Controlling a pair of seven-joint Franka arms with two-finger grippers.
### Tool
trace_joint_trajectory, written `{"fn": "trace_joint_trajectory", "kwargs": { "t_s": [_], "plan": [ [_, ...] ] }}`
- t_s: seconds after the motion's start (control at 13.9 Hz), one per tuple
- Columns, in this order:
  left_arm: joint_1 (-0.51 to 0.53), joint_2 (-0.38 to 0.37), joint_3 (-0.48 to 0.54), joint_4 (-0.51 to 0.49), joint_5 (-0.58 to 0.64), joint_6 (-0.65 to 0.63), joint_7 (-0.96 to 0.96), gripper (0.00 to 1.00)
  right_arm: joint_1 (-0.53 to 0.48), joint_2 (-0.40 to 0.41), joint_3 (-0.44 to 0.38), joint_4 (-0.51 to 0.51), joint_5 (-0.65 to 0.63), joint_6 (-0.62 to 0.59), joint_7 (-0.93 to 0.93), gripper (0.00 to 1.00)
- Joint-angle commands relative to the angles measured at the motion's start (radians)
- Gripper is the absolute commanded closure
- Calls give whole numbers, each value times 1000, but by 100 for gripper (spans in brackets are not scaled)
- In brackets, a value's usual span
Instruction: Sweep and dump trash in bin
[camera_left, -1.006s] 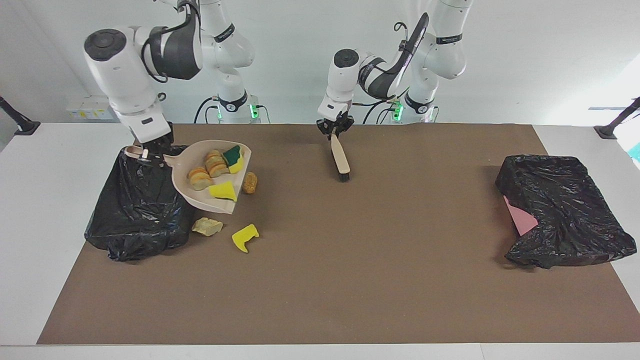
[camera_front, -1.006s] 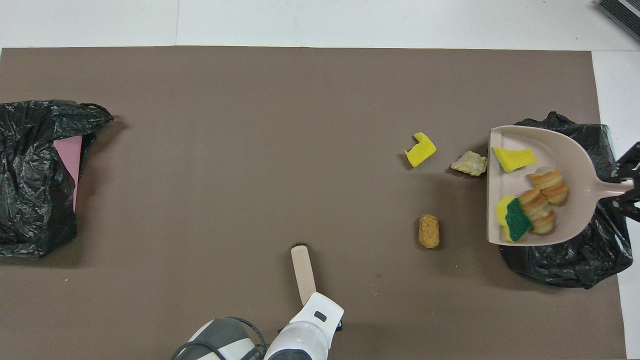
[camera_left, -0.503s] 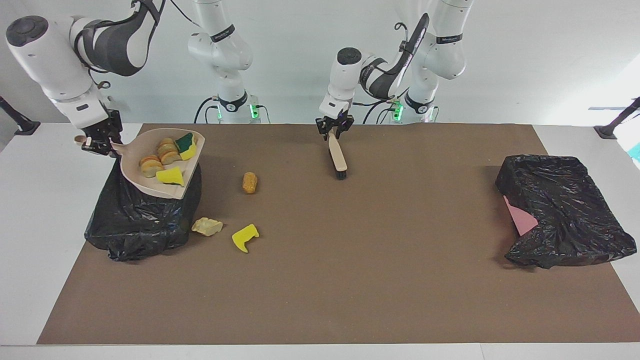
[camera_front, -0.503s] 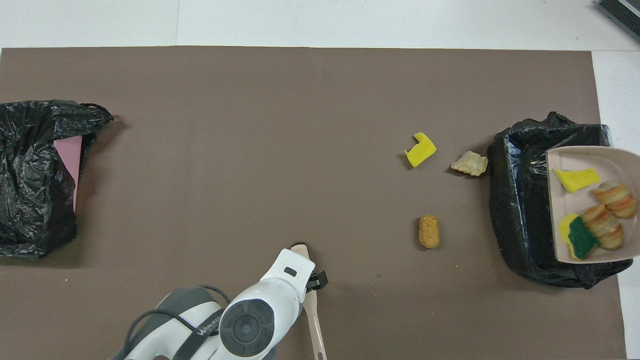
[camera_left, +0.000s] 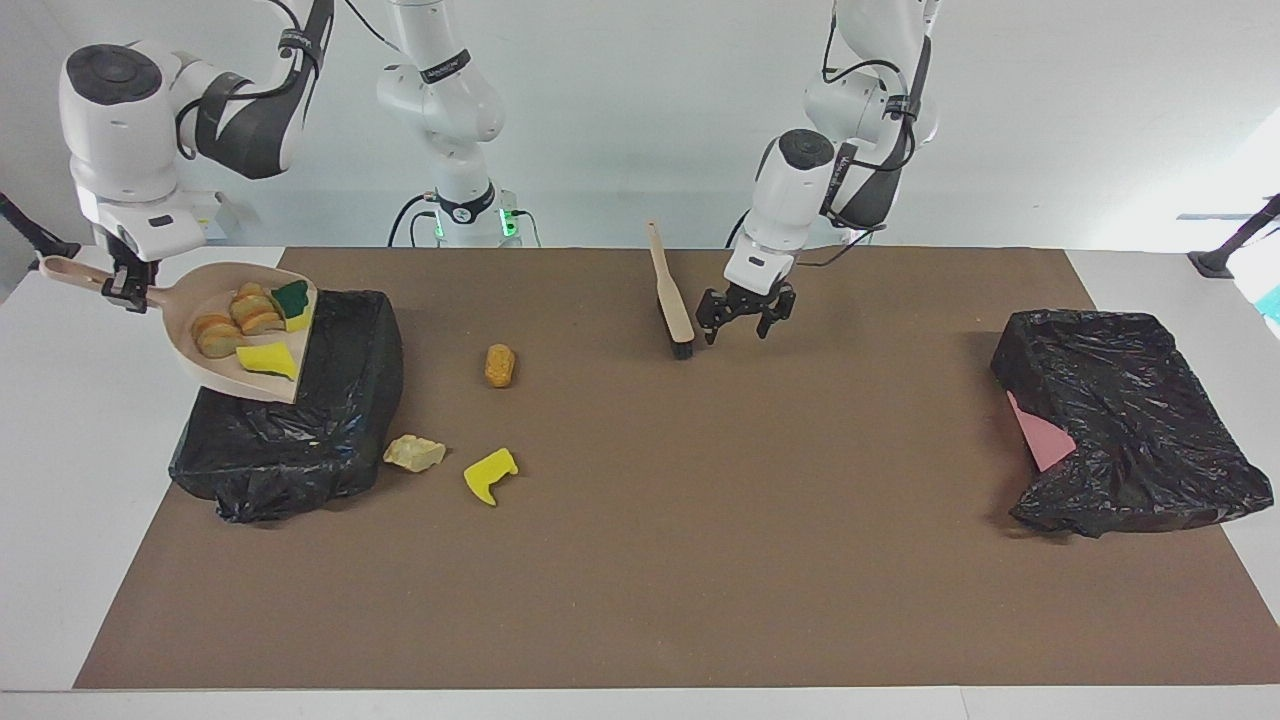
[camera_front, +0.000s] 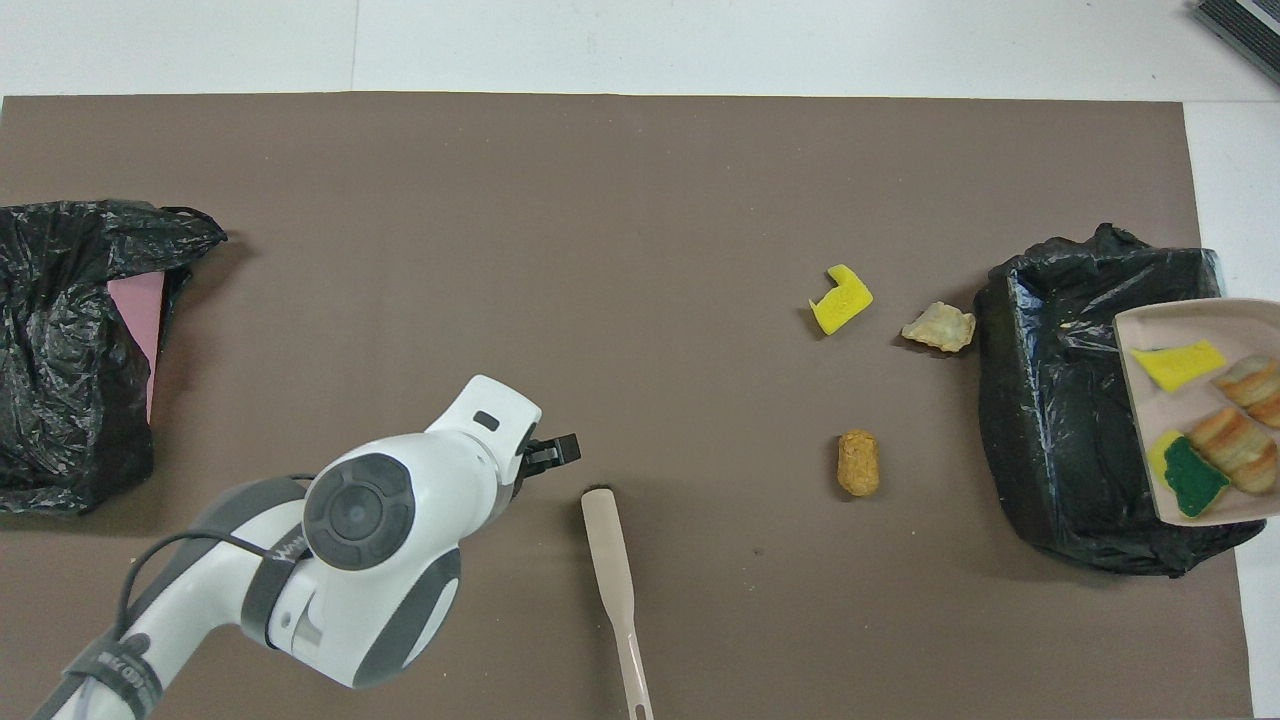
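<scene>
The left gripper (camera_left: 742, 325) is seen with fingers spread, empty, just beside the brush (camera_left: 672, 300) lying on the tabletop (camera_left: 700, 560). The dustpan (camera_left: 215, 375) handle is pinched by the right gripper (camera_left: 128, 290) over the black-lined bin (camera_left: 290, 440); four scraps (camera_left: 245, 320) lie in it, three scraps (camera_left: 490, 475) on open mat.

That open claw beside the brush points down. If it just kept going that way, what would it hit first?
Most likely the bare brown mat. The left gripper hangs open, pointing down, beside the brush lying there. Nothing shows under it, though its height above the mat is hard to judge.
</scene>
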Motion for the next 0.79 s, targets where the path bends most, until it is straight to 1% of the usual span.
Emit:
{"fn": "trace_joint_trajectory", "kwargs": {
  "t_s": [0.0, 0.07, 0.22, 0.36, 0.5, 0.58, 0.72],
  "plan": [
    [101, 63, -11, 150, 15, -125, 174, 0, 45, -54, 6, -62, -118, 12, 139, 100],
    [134, 76, -11, 193, 15, -168, 223, 0, 77, -72, 6, -83, -172, 6, 169, 100],
    [192, 78, -11, 258, 14, -237, 270, 0, 116, -86, 8, -129, -228, -23, 209, 100],
    [259, 80, -11, 328, 3, -326, 354, 0, 166, -97, 8, -154, -287, -66, 255, 100],
    [324, 92, -12, 401, 1, -419, 443, 0, 225, -112, 8, -166, -385, -121, 356, 100],
    [354, 90, -12, 419, -2, -450, 483, 0, 240, -112, 8, -166, -396, -155, 396, 100],
    [420, 86, -11, 454, -14, -505, 562, 0, 245, -112, 16, -166, -424, -175, 416, 100]
  ]
}}
